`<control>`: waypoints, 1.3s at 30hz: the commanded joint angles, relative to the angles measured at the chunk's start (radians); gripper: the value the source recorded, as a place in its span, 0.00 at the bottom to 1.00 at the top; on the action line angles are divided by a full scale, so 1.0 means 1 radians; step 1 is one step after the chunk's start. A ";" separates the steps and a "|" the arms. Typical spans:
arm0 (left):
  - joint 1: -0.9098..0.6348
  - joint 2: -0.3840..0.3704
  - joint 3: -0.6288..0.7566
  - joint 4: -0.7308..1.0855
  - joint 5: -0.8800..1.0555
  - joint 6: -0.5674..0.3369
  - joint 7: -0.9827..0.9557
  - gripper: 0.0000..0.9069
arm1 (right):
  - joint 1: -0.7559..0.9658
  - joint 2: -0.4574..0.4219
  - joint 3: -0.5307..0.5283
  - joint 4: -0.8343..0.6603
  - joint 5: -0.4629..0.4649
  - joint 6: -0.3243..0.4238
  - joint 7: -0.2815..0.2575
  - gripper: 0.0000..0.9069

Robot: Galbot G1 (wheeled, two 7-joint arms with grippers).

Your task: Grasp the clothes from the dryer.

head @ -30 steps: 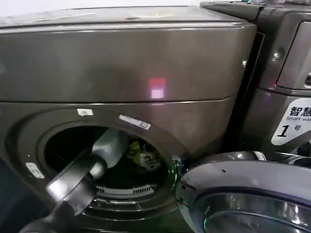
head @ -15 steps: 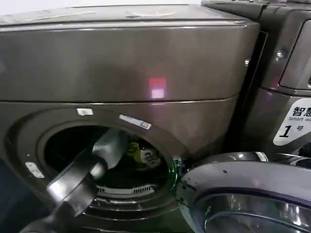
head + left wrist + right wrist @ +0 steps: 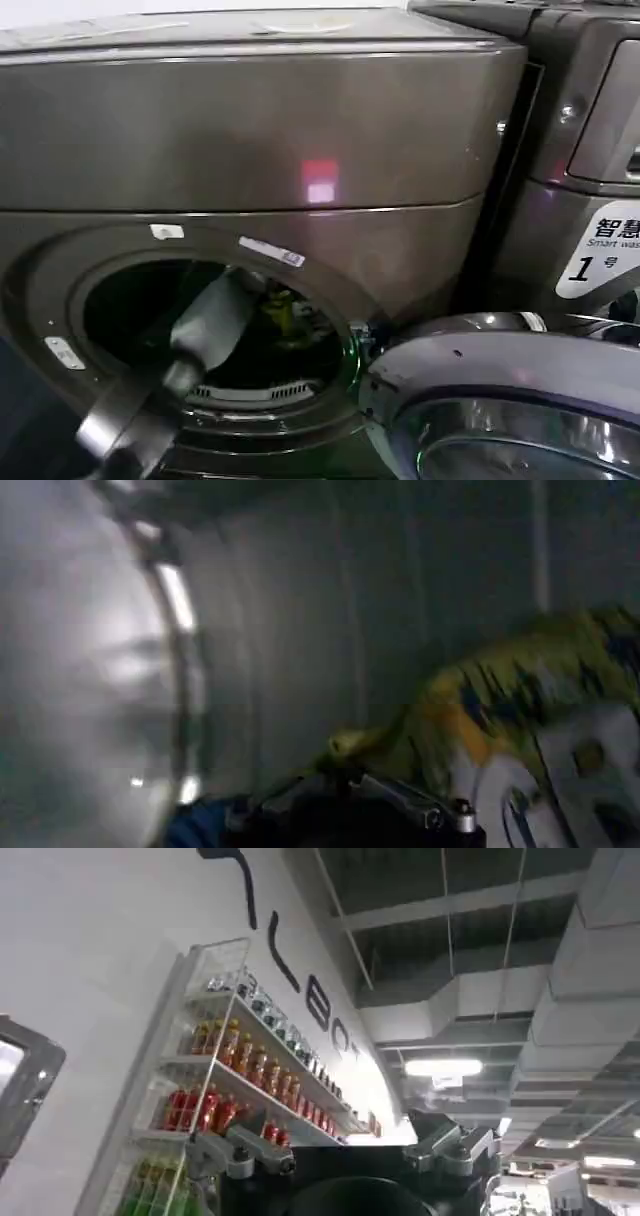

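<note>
Left gripper (image 3: 400,802) inside dryer (image 3: 250,130) drum beside clothes (image 3: 520,720), closure unclear; neighbouring machine (image 3: 590,150) sticker (image 3: 600,250) reads "1".

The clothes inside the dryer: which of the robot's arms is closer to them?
The left. Its arm reaches through the dryer mouth, its pincer right beside the clothes. The right pincer points up toward a drinks shelf and ceiling, away from them.

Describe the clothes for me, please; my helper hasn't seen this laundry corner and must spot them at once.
Find the bronze-grey dryer whose round door hangs open. Look into its dark drum, past the left arm reaching inside. The clothes are the small soft bundle at the back, dark with yellow-green and white patches, the only colourful thing in there.
</note>
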 commanded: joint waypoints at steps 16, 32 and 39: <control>0.485 -0.131 -0.305 -0.627 -0.315 -0.217 -0.913 0.00 | -0.006 0.001 0.001 0.003 -0.017 0.062 0.012 1.00; 0.495 -0.128 -0.284 -0.651 -0.303 -0.169 -0.879 0.00 | -0.013 0.003 0.016 -0.012 -0.014 0.082 0.010 1.00; 0.496 -0.124 -0.286 -0.651 -0.299 -0.159 -0.872 0.00 | -0.013 0.002 0.026 -0.008 -0.014 0.062 0.004 1.00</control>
